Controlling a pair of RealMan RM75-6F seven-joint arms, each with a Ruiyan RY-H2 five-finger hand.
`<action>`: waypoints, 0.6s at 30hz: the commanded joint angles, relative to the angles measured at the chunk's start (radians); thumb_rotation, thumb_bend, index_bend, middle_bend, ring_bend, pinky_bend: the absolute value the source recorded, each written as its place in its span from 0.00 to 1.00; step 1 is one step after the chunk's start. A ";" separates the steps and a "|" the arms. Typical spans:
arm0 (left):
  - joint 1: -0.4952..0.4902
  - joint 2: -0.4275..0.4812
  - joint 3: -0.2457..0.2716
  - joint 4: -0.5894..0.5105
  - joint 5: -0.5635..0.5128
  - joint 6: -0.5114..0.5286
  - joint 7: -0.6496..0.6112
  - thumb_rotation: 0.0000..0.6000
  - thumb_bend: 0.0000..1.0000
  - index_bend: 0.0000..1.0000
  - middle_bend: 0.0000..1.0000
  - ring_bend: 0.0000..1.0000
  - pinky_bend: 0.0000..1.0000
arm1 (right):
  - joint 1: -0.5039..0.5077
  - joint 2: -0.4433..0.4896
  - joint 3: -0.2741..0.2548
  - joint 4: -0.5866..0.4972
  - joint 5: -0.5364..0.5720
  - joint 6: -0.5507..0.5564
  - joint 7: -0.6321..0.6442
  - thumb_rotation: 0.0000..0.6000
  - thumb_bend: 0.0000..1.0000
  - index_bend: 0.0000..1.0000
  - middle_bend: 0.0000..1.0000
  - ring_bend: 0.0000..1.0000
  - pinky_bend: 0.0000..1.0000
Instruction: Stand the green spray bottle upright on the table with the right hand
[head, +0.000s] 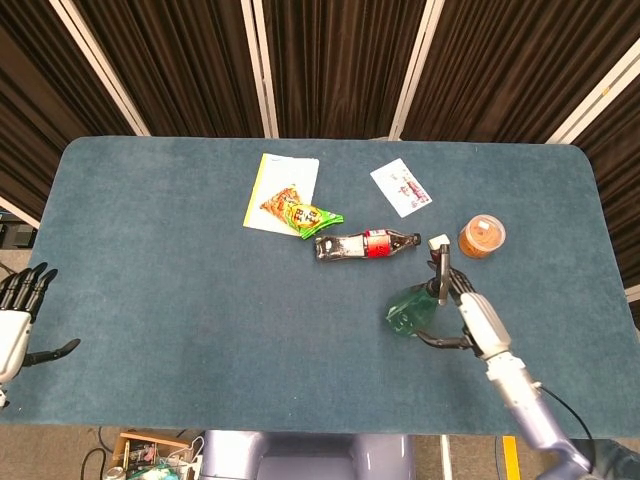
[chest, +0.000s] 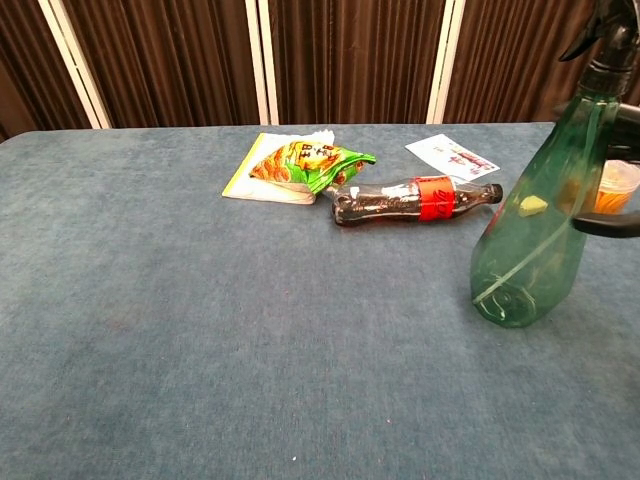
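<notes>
The green spray bottle (head: 410, 312) stands near the table's front right, its black nozzle (chest: 606, 45) on top. In the chest view the green spray bottle (chest: 528, 240) has its base on the cloth and still leans a little to the right. My right hand (head: 477, 322) grips it from the right side, fingers curled around the body; only one dark finger (chest: 608, 224) shows at the chest view's edge. My left hand (head: 17, 322) hangs off the front left corner, fingers apart, holding nothing.
A cola bottle (head: 365, 245) lies just behind the spray bottle, beside a snack bag (head: 300, 212) on a paper. An orange cup (head: 482, 237), a small white block (head: 438, 241) and a card (head: 401, 187) sit behind and to the right.
</notes>
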 joint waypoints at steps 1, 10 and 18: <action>0.001 0.000 -0.001 0.002 -0.002 0.001 -0.002 1.00 0.02 0.00 0.00 0.00 0.07 | -0.043 0.056 -0.041 0.005 -0.022 0.036 -0.040 1.00 0.25 0.00 0.00 0.00 0.00; 0.000 -0.010 0.006 -0.008 0.008 -0.001 0.033 1.00 0.02 0.00 0.00 0.00 0.07 | -0.171 0.161 -0.111 0.124 0.040 0.120 -0.472 1.00 0.26 0.00 0.00 0.00 0.00; 0.002 -0.020 0.003 -0.004 0.016 0.016 0.042 1.00 0.02 0.00 0.00 0.00 0.07 | -0.253 0.042 -0.009 0.149 0.163 0.323 -0.741 1.00 0.27 0.00 0.00 0.00 0.00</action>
